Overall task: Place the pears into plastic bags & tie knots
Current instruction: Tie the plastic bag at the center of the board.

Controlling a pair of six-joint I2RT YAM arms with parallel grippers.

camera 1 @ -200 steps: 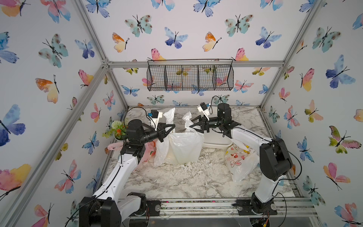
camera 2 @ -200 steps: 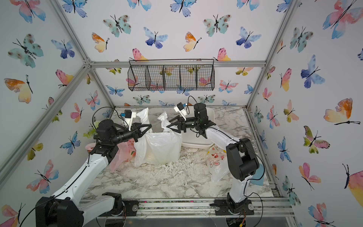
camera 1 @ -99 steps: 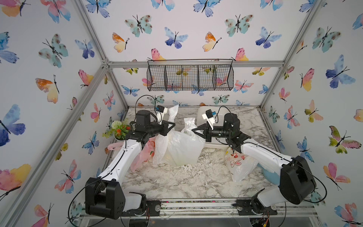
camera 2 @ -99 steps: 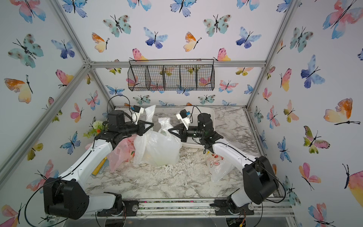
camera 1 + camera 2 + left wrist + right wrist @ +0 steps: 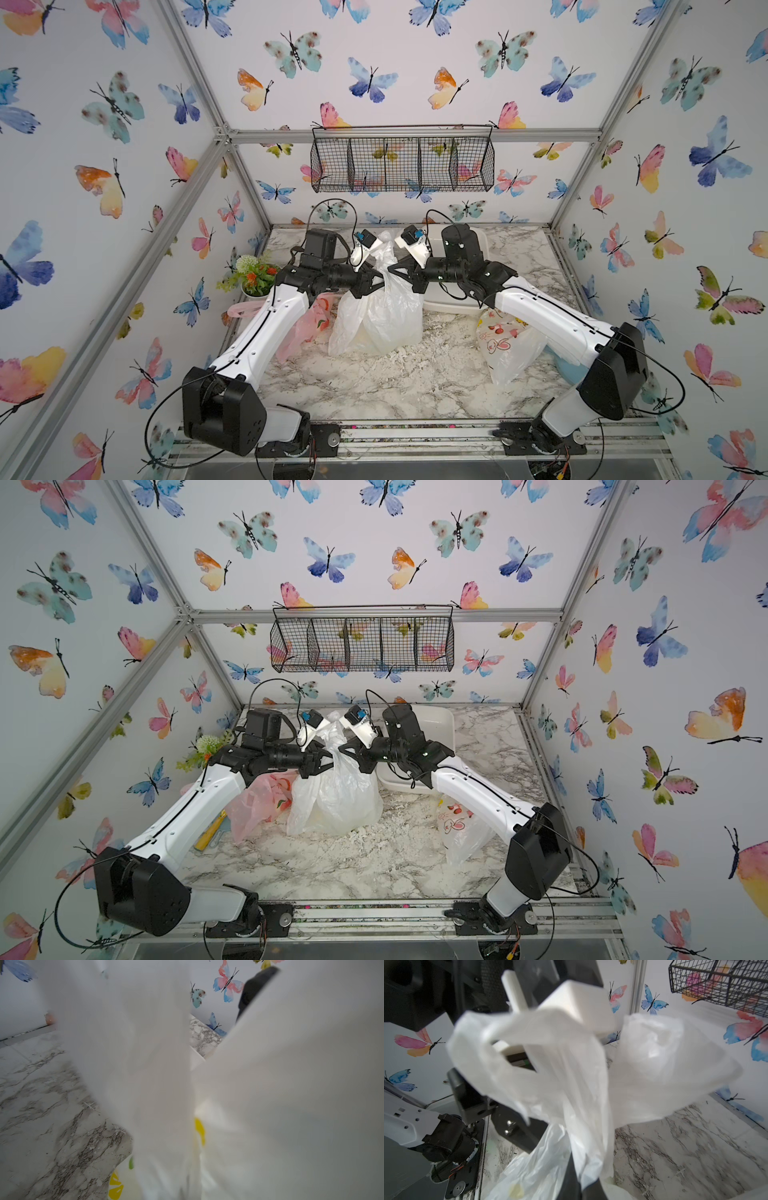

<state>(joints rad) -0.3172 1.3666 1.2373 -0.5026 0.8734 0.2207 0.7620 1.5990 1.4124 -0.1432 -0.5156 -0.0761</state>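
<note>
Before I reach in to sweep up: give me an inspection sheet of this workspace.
Surface: marble tabletop, white crumbs scattered.
Job's things: lemon-print bag upright at centre; pink bag and doodle bag flank it; pears not clearly seen.
Clutter: white tray, potted flowers, yellow-handled tool.
Jaws: right jaws shut on lemon-print bag's neck; left jaws at it, state unclear.
Cables: black loops above both wrists.
Surroundings: wire basket, butterfly walls.

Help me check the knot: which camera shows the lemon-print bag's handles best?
Right wrist view: both handles fan out from the gathered neck, close up. Both top views show the lemon-print bag whole, but the handles are small and partly hidden. Left wrist shows mostly blurred plastic.
</note>
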